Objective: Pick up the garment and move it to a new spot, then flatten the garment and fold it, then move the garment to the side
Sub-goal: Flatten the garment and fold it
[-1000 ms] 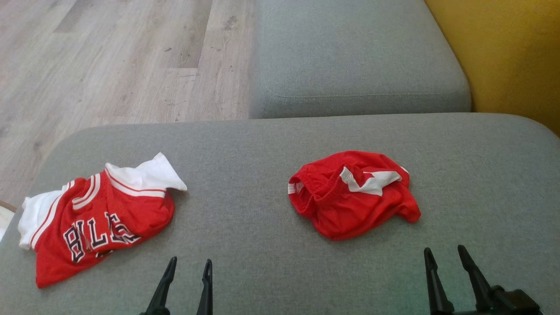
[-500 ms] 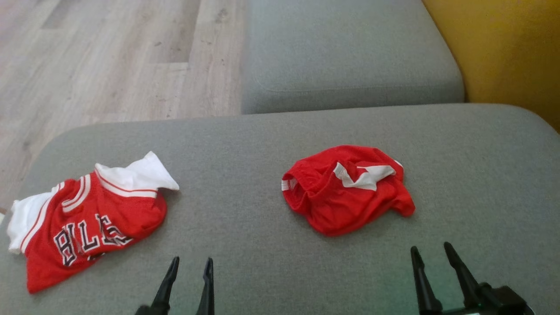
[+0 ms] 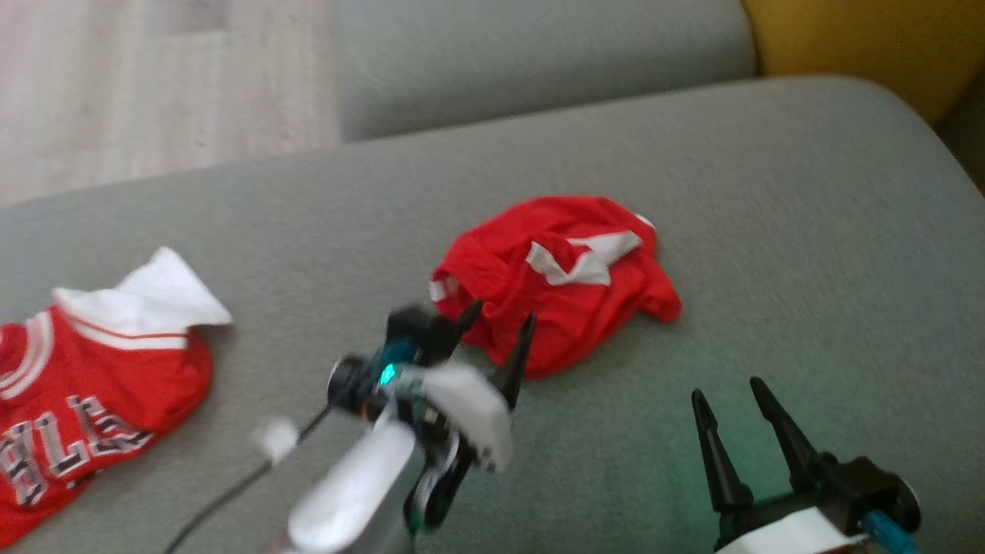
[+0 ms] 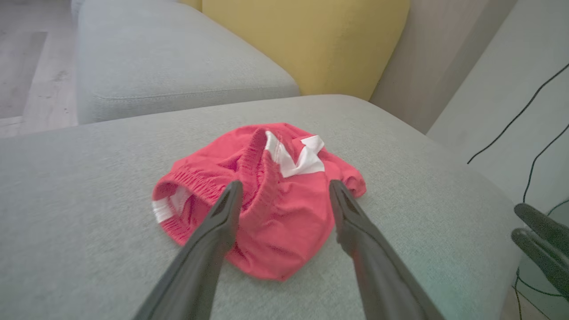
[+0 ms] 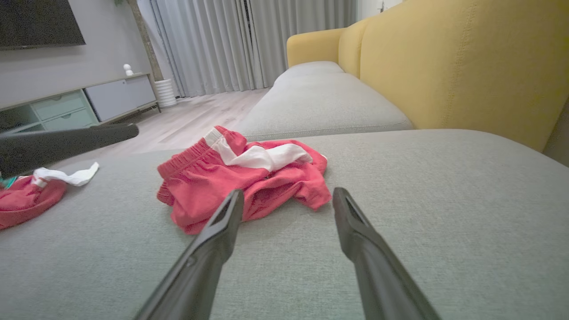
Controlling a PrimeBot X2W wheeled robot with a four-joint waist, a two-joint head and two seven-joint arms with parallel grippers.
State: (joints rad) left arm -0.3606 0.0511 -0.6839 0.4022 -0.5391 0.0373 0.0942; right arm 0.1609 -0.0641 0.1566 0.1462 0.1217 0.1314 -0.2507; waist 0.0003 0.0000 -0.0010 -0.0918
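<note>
The left tool [image 3: 503,312] has swung forward, spread wide and empty like the right tool [image 3: 726,388], to the near edge of the crumpled red shorts [image 3: 585,308] on the grey sofa cushion [image 3: 769,231], so the pick-up seems underway, and next it should lower and pinch fabric.

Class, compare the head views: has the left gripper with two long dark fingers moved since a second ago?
Yes. The left gripper has gone forward and right, up to the crumpled red fabric shorts, open fingertips at their near edge.

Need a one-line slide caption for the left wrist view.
Open left tool aimed at crumpled red shorts lying on the grey sofa cushion, yellow backrest behind.
</note>
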